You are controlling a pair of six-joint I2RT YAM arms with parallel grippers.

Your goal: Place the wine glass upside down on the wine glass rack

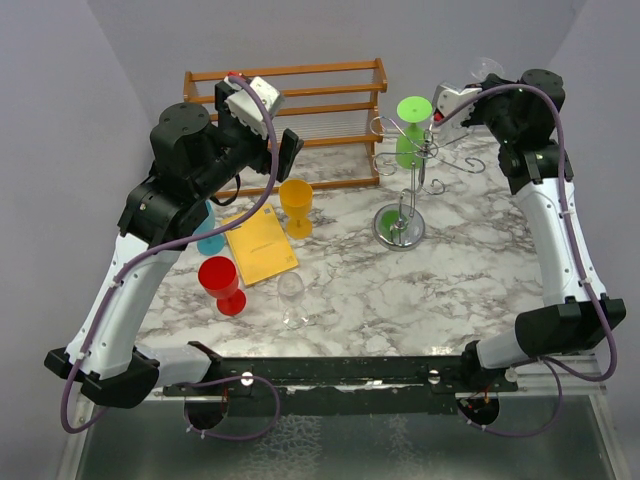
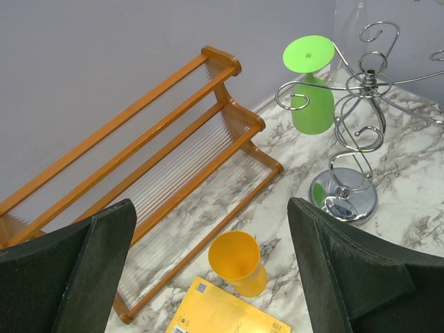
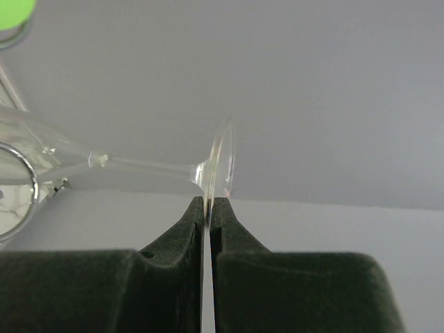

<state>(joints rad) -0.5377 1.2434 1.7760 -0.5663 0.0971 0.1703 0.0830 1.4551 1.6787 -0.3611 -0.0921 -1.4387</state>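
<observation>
We find no text that we can read in any view. The yellow booklet (image 2: 229, 316) bears a small dark square and some tiny marks near its edges, but they are too small and blurred to make out.

Wooden slatted shelf (image 1: 310, 70) along tabletop (image 1: 450, 290) far edge, left-centre. Yellow cup (image 1: 296, 207) upright just in front, yellow booklet (image 1: 260, 245) flat beside it. Red goblet (image 1: 220, 283) and clear glass (image 1: 291, 297) upright toward near-left. Blue cup (image 1: 210, 237) partly hidden at left edge. Green goblet (image 1: 411, 130) inverted, far right-centre.
</observation>
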